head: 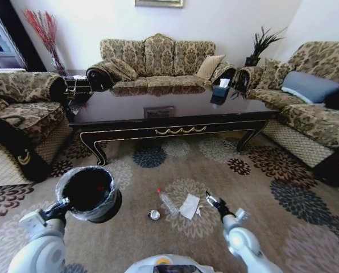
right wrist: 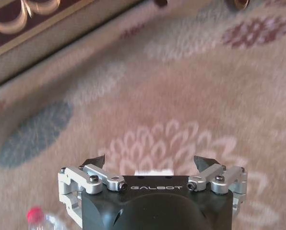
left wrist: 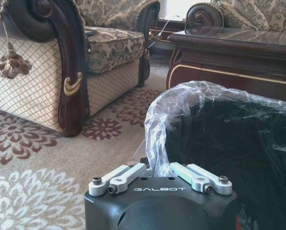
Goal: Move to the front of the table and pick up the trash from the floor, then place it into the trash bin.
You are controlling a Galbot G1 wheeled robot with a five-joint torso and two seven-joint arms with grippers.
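Note:
The trash lies on the floor (head: 260, 187) in front of the table (head: 175, 116): a clear bottle (head: 168, 202) with a red cap (right wrist: 35, 214), a crumpled white paper (head: 189, 206) and a small silvery can (head: 153, 214). My right gripper (head: 208, 196) (right wrist: 150, 161) hovers open just right of the paper, a sliver of which (right wrist: 153, 172) shows between its fingers. The black trash bin (head: 90, 192) with its plastic liner (left wrist: 181, 103) is at my left. My left gripper (head: 64, 203) (left wrist: 155, 167) is shut on the bin's near rim.
Patterned sofas (head: 158, 62) ring the table, with an armchair (head: 19, 114) close on the left and another sofa (head: 311, 108) on the right. A tissue box (head: 219, 94) stands on the table. Open carpet lies around the litter.

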